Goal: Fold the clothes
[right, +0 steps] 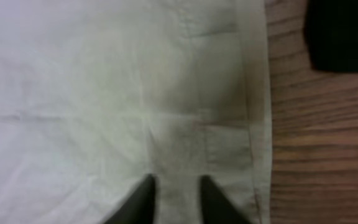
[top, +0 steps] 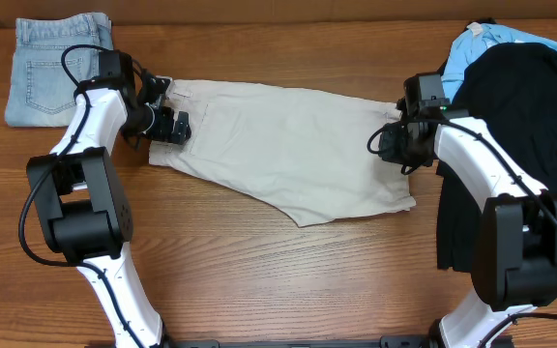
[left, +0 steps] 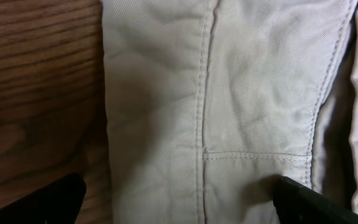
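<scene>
- right pincer (right: 178, 202) is closing on the shorts (top: 288, 145) near their right edge, likely so that end can be lifted.
- left pincer (left: 179, 202) is held wide apart over the opposite edge, unclamped.
- shorts are spread flat on the surface (top: 259, 280).

Wood-grain tabletop (top: 288, 280), brown, carrying four items. A pair of khaki shorts (top: 288, 155) lies spread flat across the centre, lightly creased. A folded denim piece (top: 51, 68) sits at the far left corner, apart from the shorts. At the right side, a black garment (top: 520, 106) lies partly over a light-blue garment (top: 482, 48).
</scene>
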### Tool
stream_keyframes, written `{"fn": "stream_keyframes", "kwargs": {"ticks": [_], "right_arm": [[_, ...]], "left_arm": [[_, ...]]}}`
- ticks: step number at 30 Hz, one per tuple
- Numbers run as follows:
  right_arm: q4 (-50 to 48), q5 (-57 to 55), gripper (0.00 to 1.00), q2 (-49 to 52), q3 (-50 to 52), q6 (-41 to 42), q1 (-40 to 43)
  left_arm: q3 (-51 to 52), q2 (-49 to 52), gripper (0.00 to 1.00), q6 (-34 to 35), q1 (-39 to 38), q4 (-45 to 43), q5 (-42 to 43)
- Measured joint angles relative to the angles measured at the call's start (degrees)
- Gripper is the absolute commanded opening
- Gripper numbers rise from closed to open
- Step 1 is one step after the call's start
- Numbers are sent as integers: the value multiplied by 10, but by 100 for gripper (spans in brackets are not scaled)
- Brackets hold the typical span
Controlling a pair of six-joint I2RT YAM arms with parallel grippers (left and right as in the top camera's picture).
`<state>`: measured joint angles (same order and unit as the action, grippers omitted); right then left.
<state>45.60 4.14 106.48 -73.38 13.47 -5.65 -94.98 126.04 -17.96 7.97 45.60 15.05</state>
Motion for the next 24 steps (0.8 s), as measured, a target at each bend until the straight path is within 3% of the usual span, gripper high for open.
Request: {"fn": "stream_keyframes", "kwargs": {"ticks": [3, 16, 24], "right_arm": [[-18, -1, 4, 0, 14, 0, 0], [-49, -1, 4, 0, 41, 0, 0], [-49, -1, 4, 0, 41, 0, 0]], "left_arm": [[0, 0, 100, 0, 0, 0, 0], [0, 0, 100, 0, 0, -5, 3], [0, 0, 100, 0, 0, -5, 52]]}}
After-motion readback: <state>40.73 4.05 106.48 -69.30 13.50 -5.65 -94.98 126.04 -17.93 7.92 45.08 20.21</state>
